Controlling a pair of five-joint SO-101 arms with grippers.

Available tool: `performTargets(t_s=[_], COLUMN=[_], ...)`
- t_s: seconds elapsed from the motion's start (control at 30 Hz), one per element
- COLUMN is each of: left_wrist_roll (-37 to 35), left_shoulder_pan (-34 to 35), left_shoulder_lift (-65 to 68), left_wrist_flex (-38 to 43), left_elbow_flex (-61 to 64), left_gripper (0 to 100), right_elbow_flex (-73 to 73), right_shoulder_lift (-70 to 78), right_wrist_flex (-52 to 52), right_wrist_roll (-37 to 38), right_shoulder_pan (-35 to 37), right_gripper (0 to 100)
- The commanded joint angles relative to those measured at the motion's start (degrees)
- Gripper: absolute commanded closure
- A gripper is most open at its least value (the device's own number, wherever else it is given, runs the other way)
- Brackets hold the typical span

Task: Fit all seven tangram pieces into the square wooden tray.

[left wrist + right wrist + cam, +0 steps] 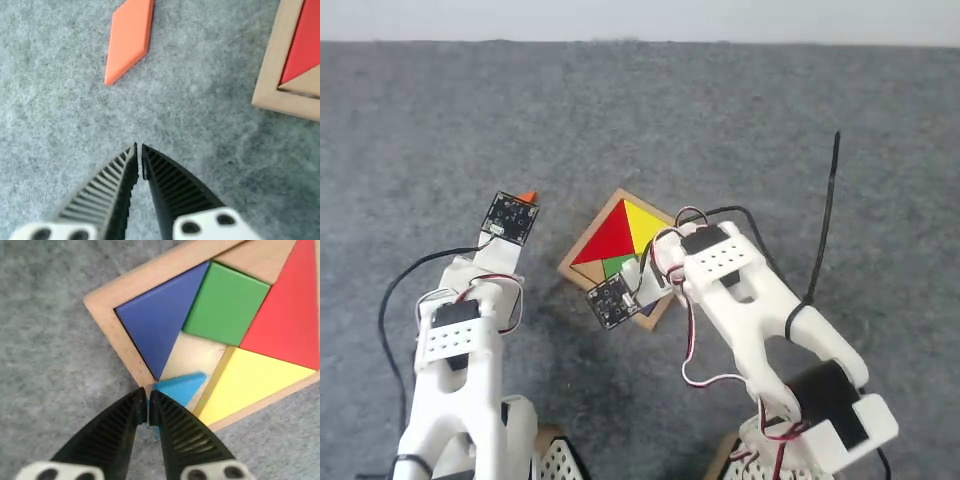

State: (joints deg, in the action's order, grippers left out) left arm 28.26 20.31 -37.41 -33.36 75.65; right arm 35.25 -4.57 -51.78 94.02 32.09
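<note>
The square wooden tray (125, 285) holds a dark blue triangle (155, 325), a green square (225, 305), a red triangle (290, 315) and a yellow triangle (250, 385). My right gripper (148, 407) is shut on nothing, its tips at a light blue triangle (182, 386), which lies tilted over the tray's rim and a bare slot (197, 352). An orange parallelogram (129, 40) lies on the carpet ahead of my left gripper (139, 147), which is shut on nothing. In the high view the orange piece (527, 196) peeks out left of the tray (572, 266).
Grey carpet (740, 120) covers the whole table. The bare slot (255, 257) also shows beside the green square. The tray's corner (280, 75) with the red triangle lies to one side of the left gripper. A black cable (825, 220) rises beside the right arm.
</note>
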Motion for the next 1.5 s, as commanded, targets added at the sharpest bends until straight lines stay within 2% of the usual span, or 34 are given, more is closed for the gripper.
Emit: performTargets(t_s=[0.0,0.23,0.4,0.47,0.77,0.97,1.1,1.27,1.47], left_wrist_roll=[0.4,0.4,0.4,0.4,0.4,0.4,0.4,-1.6,-3.4], left_shoulder_pan=[0.0,0.0,0.0,0.0,0.0,0.0,-0.1,-0.2,-0.1], left_shoulder_lift=[-1.9,-1.9,-1.9,-1.9,-1.9,-1.9,-2.0,-6.2,-27.5], left_wrist_flex=[1.1,1.1,1.1,1.1,1.1,1.1,1.1,1.1,1.3], left_elbow_flex=[-0.5,-0.5,-0.5,-0.5,-0.5,-0.5,-0.5,0.8,11.6], left_gripper=[98,98,98,98,98,98,99,99,99], right_elbow_flex=[-3.9,-4.0,-3.9,-3.7,-6.4,-12.4,-10.1,-0.6,14.6], right_shoulder_lift=[0.0,-0.4,-3.5,-3.4,4.8,-0.2,-8.2,-18.2,-29.6], right_wrist_flex=[-2.0,-2.2,-7.8,-7.7,-0.5,-10.9,-16.0,-11.8,3.8], right_wrist_roll=[-0.6,-1.8,-1.8,-1.8,-5.1,-7.7,-8.3,-20.5,-38.2], right_shoulder_pan=[0.4,0.1,0.0,0.0,-1.1,-6.6,-9.2,-13.3,-18.1], right_gripper=[99.1,97.6,83.2,80.9,80.4,80.9,87.8,96.4,99.0])
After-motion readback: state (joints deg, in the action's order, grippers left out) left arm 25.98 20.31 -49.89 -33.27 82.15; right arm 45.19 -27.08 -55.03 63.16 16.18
